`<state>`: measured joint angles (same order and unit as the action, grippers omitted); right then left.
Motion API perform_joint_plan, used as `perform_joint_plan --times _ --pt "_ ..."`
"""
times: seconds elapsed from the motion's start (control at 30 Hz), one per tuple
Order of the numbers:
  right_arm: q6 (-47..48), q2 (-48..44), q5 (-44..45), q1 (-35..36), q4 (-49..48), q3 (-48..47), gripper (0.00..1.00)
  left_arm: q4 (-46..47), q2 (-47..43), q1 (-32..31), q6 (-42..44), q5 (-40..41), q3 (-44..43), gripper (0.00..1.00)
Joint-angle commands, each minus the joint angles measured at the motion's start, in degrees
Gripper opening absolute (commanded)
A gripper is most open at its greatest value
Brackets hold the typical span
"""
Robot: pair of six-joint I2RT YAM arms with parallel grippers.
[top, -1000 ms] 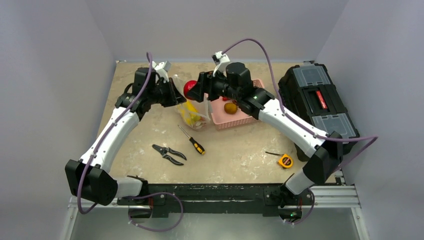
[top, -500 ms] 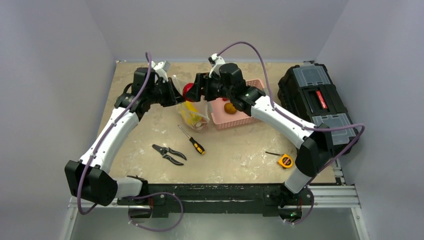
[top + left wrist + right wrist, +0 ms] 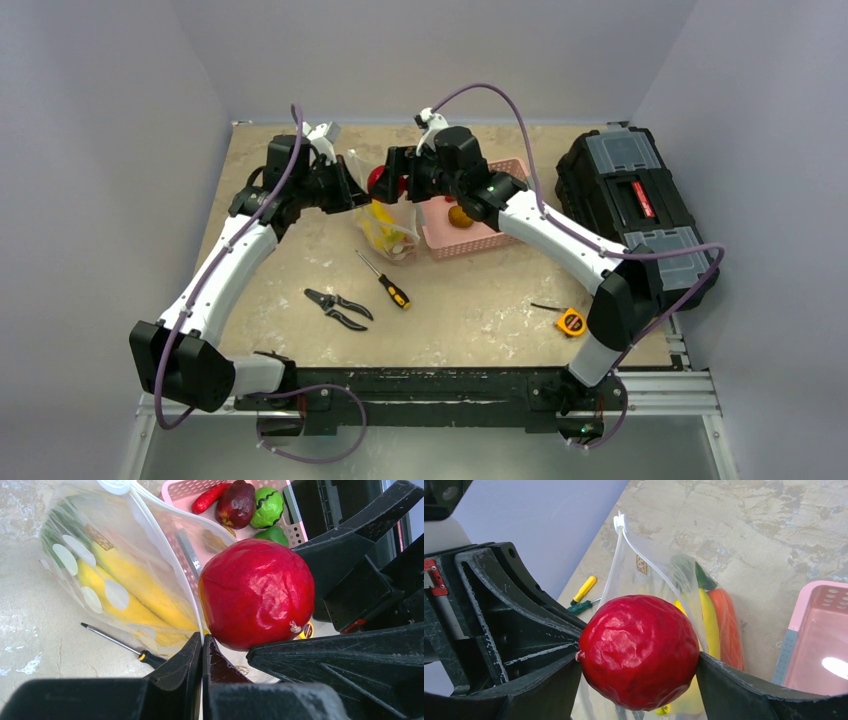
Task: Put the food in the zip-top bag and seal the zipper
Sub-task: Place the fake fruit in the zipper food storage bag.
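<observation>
My right gripper [image 3: 639, 660] is opening around a round red fruit [image 3: 640, 650] over the open mouth of the clear dotted zip-top bag [image 3: 100, 575]. My left gripper [image 3: 202, 645] is shut on the bag's whitish zipper edge [image 3: 165, 565], holding the mouth up. Inside the bag lie yellow bananas [image 3: 135, 595] and an orange carrot [image 3: 729, 625]. The red fruit [image 3: 378, 178] sits between both grippers in the top view. More food stays in the pink basket [image 3: 200, 487]: a red chili [image 3: 210, 497], a dark purple piece [image 3: 236, 504] and green peppers [image 3: 269, 506].
A screwdriver [image 3: 384, 280] and pliers [image 3: 337, 308] lie on the table in front of the bag. A yellow tape measure [image 3: 570, 321] lies front right. A black toolbox [image 3: 635, 205] stands at the right edge. The pink basket [image 3: 490, 238] is right of the bag.
My right gripper has moved down a little at the bag mouth, with the red fruit still between its fingers. The left arm has held still.
</observation>
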<state>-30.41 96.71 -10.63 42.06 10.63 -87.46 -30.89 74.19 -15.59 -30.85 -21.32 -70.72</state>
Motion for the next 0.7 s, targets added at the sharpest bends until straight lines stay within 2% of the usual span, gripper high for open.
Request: perform_joint_plan --times 0.0,0.33,0.67 --pt "0.89 -1.01 0.18 0.45 0.64 -2.88 0.84 3.42 -1.85 0.04 0.22 -1.66 -1.22 0.00" --pt "3.58 -3.18 3.59 0.48 3.65 -3.10 0.93 3.39 -1.86 0.04 0.16 -1.62 -1.18 0.00" --pt "4.87 -5.70 7.63 0.48 7.09 -3.16 0.92 3.39 -1.71 0.03 0.18 -1.44 -1.16 0.00"
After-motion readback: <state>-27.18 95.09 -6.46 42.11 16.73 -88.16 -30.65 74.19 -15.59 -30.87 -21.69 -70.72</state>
